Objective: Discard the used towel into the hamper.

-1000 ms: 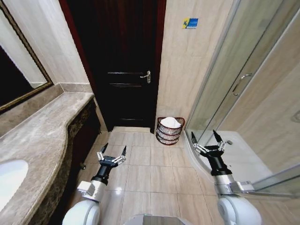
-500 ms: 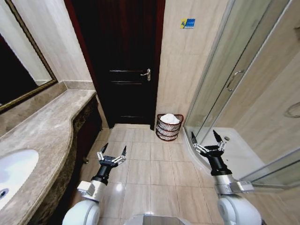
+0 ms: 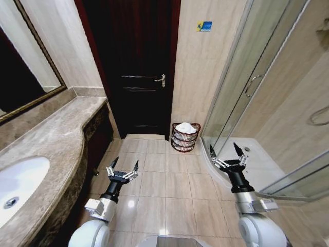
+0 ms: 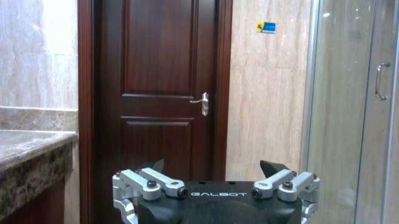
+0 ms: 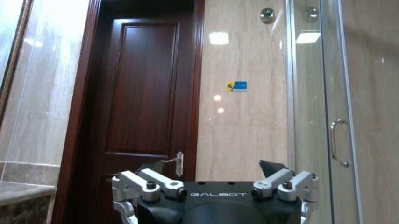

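Observation:
The hamper [image 3: 185, 140], a small round reddish-brown lattice basket, stands on the floor against the wall, between the dark door and the shower. A white towel [image 3: 187, 127] lies heaped inside it, showing above the rim. My left gripper [image 3: 126, 162] hovers open over the floor tiles, well short of the hamper and to its left, with nothing in it. My right gripper [image 3: 223, 149] is open and empty too, near the shower's curved edge, to the right of the hamper and nearer than it. Each wrist view shows its own gripper, left [image 4: 214, 165] and right [image 5: 212, 164], with fingers spread.
A closed dark wooden door [image 3: 136, 67] faces me. A marble counter [image 3: 56, 149] with a white sink [image 3: 18, 182] runs along the left. The glass shower enclosure [image 3: 252, 87] and its raised tray [image 3: 259, 164] take up the right. Tiled floor [image 3: 164, 180] lies between.
The whole picture has shifted: the hamper looks smaller and farther, and more of the sink and shower shows, so the camera moved. Both arms hold the same pose.

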Tool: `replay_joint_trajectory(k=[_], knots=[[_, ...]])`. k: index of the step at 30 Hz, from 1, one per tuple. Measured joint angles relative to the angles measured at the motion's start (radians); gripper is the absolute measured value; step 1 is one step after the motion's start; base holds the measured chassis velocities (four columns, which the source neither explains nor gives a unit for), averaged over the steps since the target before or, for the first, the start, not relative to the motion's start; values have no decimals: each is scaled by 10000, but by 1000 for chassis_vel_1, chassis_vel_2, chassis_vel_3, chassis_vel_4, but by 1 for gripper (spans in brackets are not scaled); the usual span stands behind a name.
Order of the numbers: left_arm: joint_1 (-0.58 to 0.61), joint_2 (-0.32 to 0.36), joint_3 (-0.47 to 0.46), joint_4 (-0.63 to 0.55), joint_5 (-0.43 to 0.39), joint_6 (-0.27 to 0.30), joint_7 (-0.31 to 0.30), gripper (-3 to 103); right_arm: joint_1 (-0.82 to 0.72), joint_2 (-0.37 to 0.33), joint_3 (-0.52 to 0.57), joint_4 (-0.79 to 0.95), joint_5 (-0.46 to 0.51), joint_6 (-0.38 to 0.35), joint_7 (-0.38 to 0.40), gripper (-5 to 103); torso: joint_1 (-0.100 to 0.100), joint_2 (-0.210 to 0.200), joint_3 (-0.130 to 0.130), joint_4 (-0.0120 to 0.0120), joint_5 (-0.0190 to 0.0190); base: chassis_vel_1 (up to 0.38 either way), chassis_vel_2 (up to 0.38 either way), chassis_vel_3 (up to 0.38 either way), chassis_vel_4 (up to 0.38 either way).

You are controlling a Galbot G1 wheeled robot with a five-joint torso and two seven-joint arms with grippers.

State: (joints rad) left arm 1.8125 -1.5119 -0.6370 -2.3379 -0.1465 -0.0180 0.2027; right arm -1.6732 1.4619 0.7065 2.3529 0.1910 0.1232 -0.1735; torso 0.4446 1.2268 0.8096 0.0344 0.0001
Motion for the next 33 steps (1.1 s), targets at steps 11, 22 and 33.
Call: replay_joint_trajectory(k=[11, 22, 33], knots=[[0, 0, 0, 0, 0, 0, 0, 100, -3, 0, 0, 0, 0, 0, 0, 100, -2, -1, -1, 0, -1, 0, 0, 0, 0], [0, 0, 0, 1, 0, 0, 0, 100, -2, 0, 0, 0, 0, 0, 0, 100, -3, -1, -1, 0, -1, 0, 0, 0, 0], [0, 0, 0, 0, 0, 0, 0, 100, -3, 0, 0, 0, 0, 0, 0, 100, -3, -1, -1, -1, -1, 0, 0, 0, 0]])
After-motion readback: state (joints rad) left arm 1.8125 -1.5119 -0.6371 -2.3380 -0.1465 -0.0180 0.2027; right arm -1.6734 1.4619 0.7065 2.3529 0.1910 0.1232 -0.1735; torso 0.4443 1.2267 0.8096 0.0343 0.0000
